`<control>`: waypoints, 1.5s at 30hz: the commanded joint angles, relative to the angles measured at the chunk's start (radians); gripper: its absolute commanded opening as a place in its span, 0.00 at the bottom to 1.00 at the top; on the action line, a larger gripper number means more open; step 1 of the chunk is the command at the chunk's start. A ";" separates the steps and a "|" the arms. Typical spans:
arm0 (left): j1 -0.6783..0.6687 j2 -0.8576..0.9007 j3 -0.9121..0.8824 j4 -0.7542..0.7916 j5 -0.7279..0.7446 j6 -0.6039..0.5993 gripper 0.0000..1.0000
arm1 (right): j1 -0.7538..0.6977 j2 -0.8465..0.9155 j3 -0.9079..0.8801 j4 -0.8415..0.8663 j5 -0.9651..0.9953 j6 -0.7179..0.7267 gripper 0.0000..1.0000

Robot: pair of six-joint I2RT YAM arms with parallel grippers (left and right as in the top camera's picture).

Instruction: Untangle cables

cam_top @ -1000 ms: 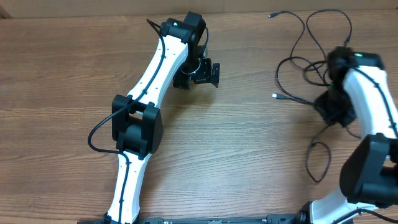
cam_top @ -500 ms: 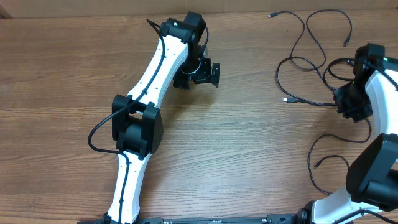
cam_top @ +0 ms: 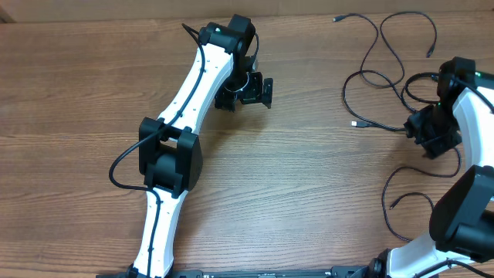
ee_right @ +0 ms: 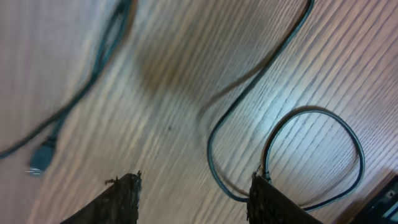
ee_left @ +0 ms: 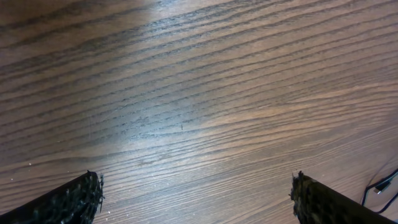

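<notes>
Overhead, cables [cam_top: 382, 127] sprawl by the desk's [cam_top: 309, 193] right edge. Right claw [ee_right: 193, 196] is apart, empty; left claw [ee_left: 196, 199] wide apart. Loops may snag the right claw and retangle.

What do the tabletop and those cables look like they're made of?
Tabletop: wood or wood-look laminate, brown with running grain lines and a mild sheen. Cables: thin black cords, probably with a smooth plastic or rubber jacket; they lie in loose, soft curves.

A brown wood-grain table [cam_top: 309, 177] carries thin black cables [cam_top: 370, 73] sprawled in loose loops at its right end.
</notes>
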 commanded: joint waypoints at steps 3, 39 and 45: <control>0.003 -0.007 0.023 0.000 -0.006 -0.003 0.99 | 0.021 -0.019 -0.139 0.049 -0.020 -0.010 0.57; 0.004 -0.007 0.023 0.001 -0.006 -0.002 1.00 | -0.024 -0.051 -0.328 0.135 -0.208 0.081 0.04; 0.004 -0.007 0.023 0.000 -0.006 -0.003 1.00 | -0.070 -0.135 -0.270 0.068 -0.208 0.243 0.04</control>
